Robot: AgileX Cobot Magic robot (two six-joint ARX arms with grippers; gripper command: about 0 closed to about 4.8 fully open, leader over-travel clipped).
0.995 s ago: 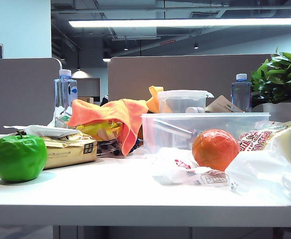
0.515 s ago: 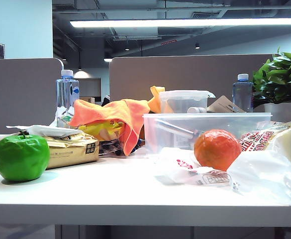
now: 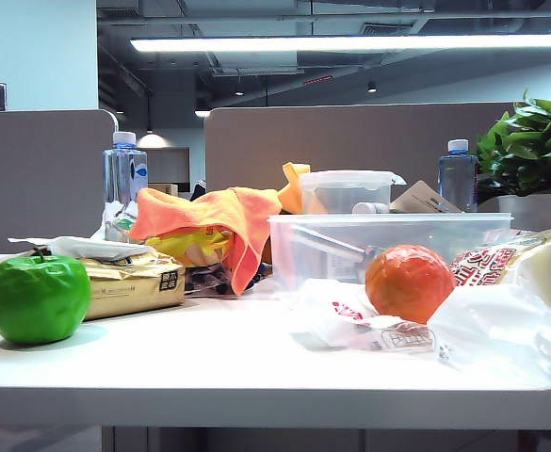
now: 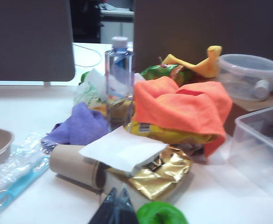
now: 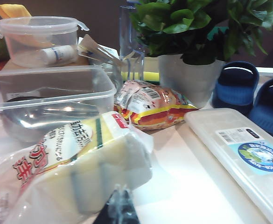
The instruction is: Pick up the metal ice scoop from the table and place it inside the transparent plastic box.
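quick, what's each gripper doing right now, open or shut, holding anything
Left gripper: shut, probably holding something thin, above the green apple.
Right gripper: looks shut, holding nothing, by the sponge pack.

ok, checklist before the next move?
1. Scoop inside the clear box: ok.
2. Scoop lying flat in the box: cannot tell, the wall blurs it.
3. Left tool almost shut, probably holding something thin, beside the green apple: ok.
4. Right tool looks shut and empty, by the sponge pack: ok.
5. Both tools apart from the box: ok, neither shows in the exterior view.
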